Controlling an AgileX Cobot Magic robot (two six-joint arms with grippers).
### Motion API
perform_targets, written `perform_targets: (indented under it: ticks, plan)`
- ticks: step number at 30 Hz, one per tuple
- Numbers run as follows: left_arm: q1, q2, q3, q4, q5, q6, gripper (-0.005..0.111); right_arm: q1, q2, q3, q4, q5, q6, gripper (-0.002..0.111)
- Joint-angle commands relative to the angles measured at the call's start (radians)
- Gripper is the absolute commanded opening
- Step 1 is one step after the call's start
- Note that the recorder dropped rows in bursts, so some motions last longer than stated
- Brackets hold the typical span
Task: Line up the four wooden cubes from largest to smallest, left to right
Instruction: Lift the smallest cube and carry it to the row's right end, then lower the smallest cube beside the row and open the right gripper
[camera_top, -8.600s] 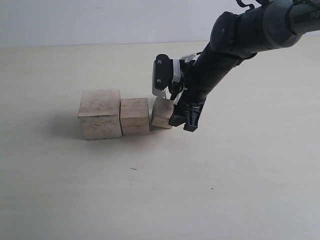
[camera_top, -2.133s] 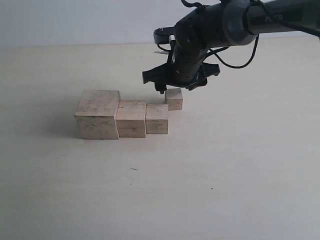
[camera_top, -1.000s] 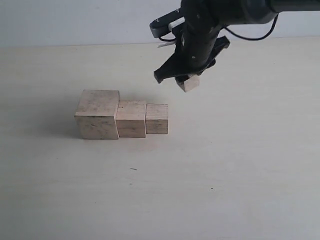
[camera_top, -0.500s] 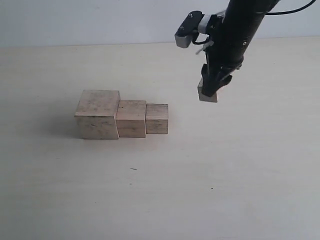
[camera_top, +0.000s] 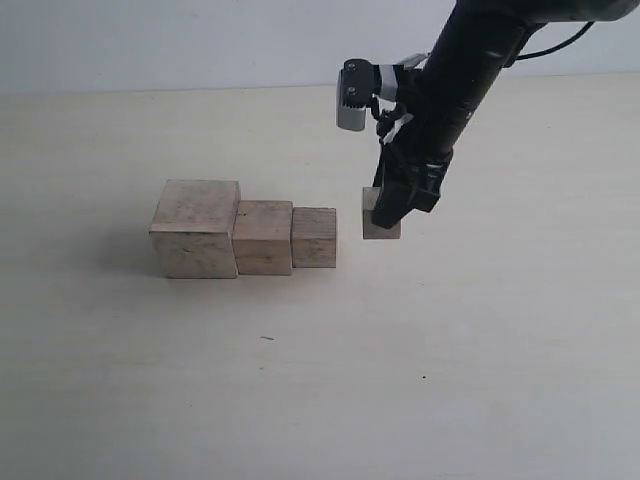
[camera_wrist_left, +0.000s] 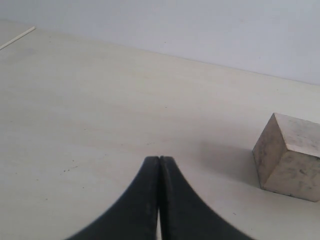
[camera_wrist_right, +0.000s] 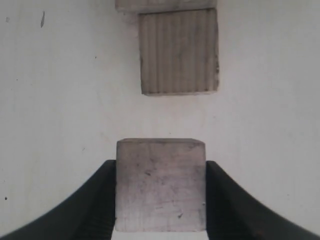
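Three wooden cubes stand touching in a row, biggest to smaller from left to right: the largest cube (camera_top: 195, 228), the second cube (camera_top: 263, 237) and the third cube (camera_top: 314, 237). The smallest cube (camera_top: 378, 222) hangs low a short gap to the right of the third cube. My right gripper (camera_top: 397, 203) is shut on it from above. In the right wrist view the smallest cube (camera_wrist_right: 160, 192) fills the space between the fingers of my right gripper (camera_wrist_right: 160, 165), with the third cube (camera_wrist_right: 179, 51) beyond it. My left gripper (camera_wrist_left: 159, 159) is shut on nothing, and one cube (camera_wrist_left: 287, 157) stands off to its side.
The pale table (camera_top: 300, 380) carries only a few dark specks. A light wall (camera_top: 200, 40) rises behind its far edge. The black right arm (camera_top: 470, 60) reaches in from the upper right.
The right gripper lifted the smallest cube from behind the row, swung it right, and has now brought it down and left to just beside the third cube. The three-cube row has not moved.
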Motion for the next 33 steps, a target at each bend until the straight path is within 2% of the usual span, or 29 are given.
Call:
perform_targets:
  ticks: [1,6,27,33]
  plan:
    - [0.001,-0.005,0.002,0.004,-0.007,0.000,0.000,0.012,0.040,-0.003,0.015,-0.003,-0.059,0.000]
    - [0.001,-0.005,0.002,0.004,-0.007,0.000,0.000,0.012,0.050,-0.003,0.033,-0.008,-0.130,0.000]
    - [0.001,-0.005,0.002,0.004,-0.007,0.000,0.000,0.012,0.120,-0.003,0.057,-0.131,-0.122,0.000]
    - [0.001,-0.005,0.002,0.004,-0.007,0.000,0.000,0.012,0.120,-0.003,0.092,-0.140,-0.122,0.024]
